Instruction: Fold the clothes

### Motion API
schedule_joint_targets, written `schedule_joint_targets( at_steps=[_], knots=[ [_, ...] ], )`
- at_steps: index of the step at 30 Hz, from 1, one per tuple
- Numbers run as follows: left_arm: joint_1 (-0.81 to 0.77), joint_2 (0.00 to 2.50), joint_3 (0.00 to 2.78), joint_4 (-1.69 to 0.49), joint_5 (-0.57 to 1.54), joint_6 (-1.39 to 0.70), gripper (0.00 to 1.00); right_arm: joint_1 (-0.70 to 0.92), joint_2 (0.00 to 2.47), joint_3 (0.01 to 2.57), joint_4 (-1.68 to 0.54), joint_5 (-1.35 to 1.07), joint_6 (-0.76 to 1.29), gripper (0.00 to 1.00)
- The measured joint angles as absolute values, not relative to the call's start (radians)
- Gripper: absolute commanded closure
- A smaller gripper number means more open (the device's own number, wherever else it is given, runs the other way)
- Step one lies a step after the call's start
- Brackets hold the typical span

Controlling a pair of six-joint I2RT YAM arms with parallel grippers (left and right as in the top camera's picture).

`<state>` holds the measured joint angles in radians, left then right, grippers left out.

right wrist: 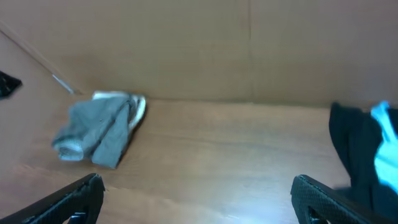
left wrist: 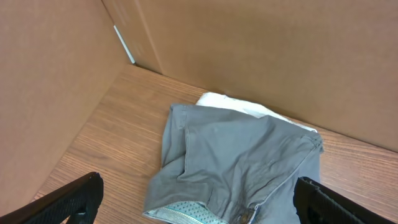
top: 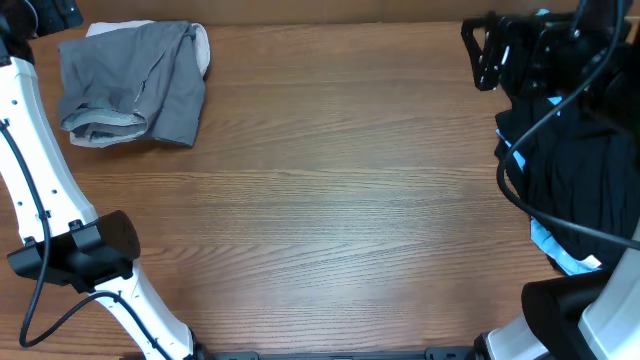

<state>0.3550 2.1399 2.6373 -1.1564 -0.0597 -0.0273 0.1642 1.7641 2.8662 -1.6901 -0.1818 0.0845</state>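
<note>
One fold done, more waiting
Folded shorts (top: 130,85) sit far left on cream cloth (top: 200,45); our left claw (left wrist: 199,196) and right claw (right wrist: 198,193) gape empty, so next we grasp from the black pile (top: 580,170).

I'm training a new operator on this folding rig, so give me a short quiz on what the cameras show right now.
1. True or false: the grey shorts lie partly on a cream garment.
2. Where does the black garment lie? A: at the table's right side; B: mid-table; C: under the shorts.
3. Fill in: the left fingers and right fingers are spread wide and hold ____.
Key: 1 true; 2 A; 3 nothing.
</note>
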Motion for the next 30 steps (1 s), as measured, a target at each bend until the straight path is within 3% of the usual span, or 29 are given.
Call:
schedule_joint_targets(
  at_steps=[8,12,22,27,30],
  knots=[
    [0.355,2.14,2.637,-1.157,-0.059,-0.028,0.0,0.164,1.736,2.797,-1.673,-0.176,0.084,0.0],
    [0.355,2.14,2.637,-1.157,-0.059,-0.027,0.0,0.164,1.643,2.609,-1.552,-0.174,0.084,0.0],
    [0.355,2.14,2.637,-1.156,-0.057,-0.027,0.0,0.164,1.103,1.67,-0.919,-0.098,0.079,0.0],
    [0.355,2.14,2.637,-1.156,-0.056,-0.028,0.0,0.144,0.741,1.06,-0.513,-0.072,0.078,0.0],
    [0.355,2.14,2.637,-1.158,-0.056,-0.028,0.0,0.123,0.567,0.792,-0.41,-0.068,0.078,0.0]
  ],
)
